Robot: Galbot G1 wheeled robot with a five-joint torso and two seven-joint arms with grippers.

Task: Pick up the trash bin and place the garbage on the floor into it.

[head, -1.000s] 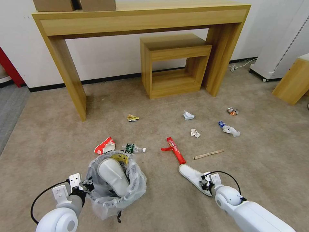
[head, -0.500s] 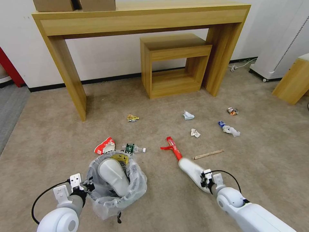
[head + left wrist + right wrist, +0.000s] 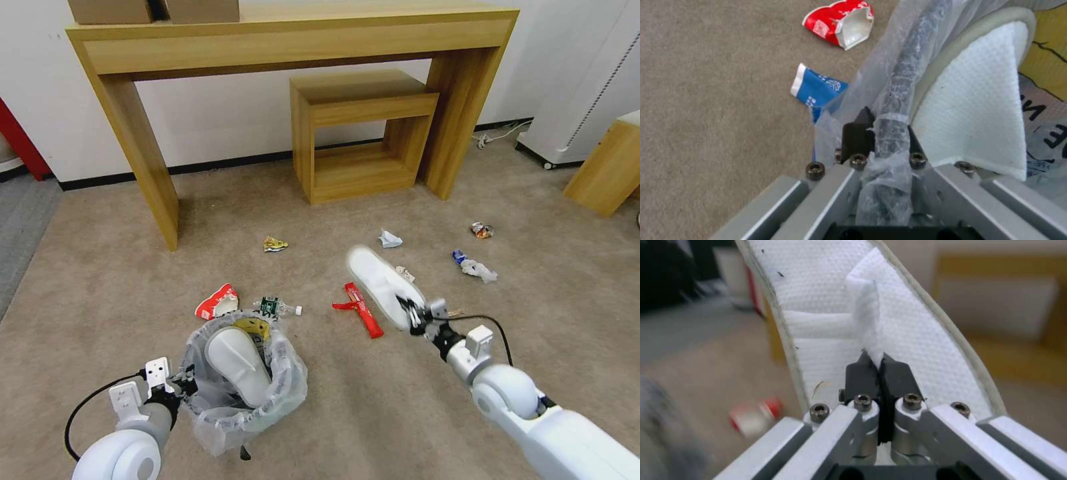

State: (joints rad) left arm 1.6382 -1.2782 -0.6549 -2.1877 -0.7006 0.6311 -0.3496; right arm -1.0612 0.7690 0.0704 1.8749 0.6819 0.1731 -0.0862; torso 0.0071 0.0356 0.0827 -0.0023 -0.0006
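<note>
The trash bin (image 3: pixel 220 407), dark and lined with a crinkly clear bag, hangs just above the carpet at the lower left. My left gripper (image 3: pixel 183 388) is shut on its rim (image 3: pixel 893 110). One white slipper (image 3: pixel 237 367) stands inside the bin. My right gripper (image 3: pixel 413 319) is shut on the strap of a second white slipper (image 3: pixel 380 283) and holds it in the air right of the bin. In the right wrist view its fingers (image 3: pixel 862 376) pinch the slipper's strap (image 3: pixel 869 316). Garbage on the carpet: a crushed red-white cup (image 3: pixel 217 301), a green-label bottle (image 3: pixel 275 307), a red wrapper (image 3: pixel 360 310).
More litter lies farther out: a yellow wrapper (image 3: pixel 275 244), crumpled papers (image 3: pixel 390 239), a blue-white plastic wrapper, a crushed can (image 3: pixel 481 230). A blue-white cup (image 3: pixel 818 88) lies beside the bin. A tall wooden console (image 3: pixel 140 160) and a small wooden shelf (image 3: pixel 360 133) stand against the wall.
My right gripper has lifted the white slipper off the carpet and swung it up and forward. The left gripper and the bin have stayed almost still.
</note>
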